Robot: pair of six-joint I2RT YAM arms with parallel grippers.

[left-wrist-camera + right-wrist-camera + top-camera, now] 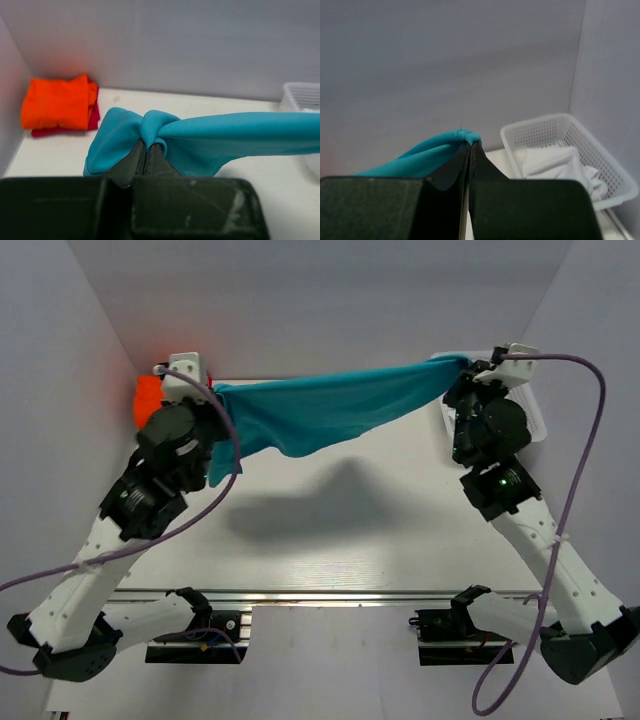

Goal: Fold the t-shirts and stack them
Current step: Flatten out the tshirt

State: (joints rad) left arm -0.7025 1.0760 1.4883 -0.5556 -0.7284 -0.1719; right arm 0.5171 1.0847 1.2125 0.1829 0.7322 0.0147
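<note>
Overhead, a soft teal-blue cloth t-shirt (320, 410) hangs in the air above a flat white table (400, 540), stretched between two robot arms. The left gripper (148, 150), black with two fingers, sits above the table's far left part. Its jaws are pressed together on a bunched fold of the teal fabric, which puffs out around the fingertips. The right gripper (470, 149), also black, is above the table's far right part, and its jaws are pinched tight on a thin hemmed edge of the same shirt. Between the two grips the cloth runs as a taut band, and a looser flap hangs down near the left grip. The shirt appears to be lifted clear of the table, and a dark shadow (330, 502) of it falls on the table's middle, apart from the cloth.

In the table's far left corner, against the pale walls, lies a folded bright orange t-shirt (57, 102). It rests on top of a folded red t-shirt (93, 116), of which only a thin edge shows along the orange one's right and near sides. At the table's far right edge stands a white plastic basket (542, 131) with perforated walls, holding crumpled white cloth (552, 162).
</note>
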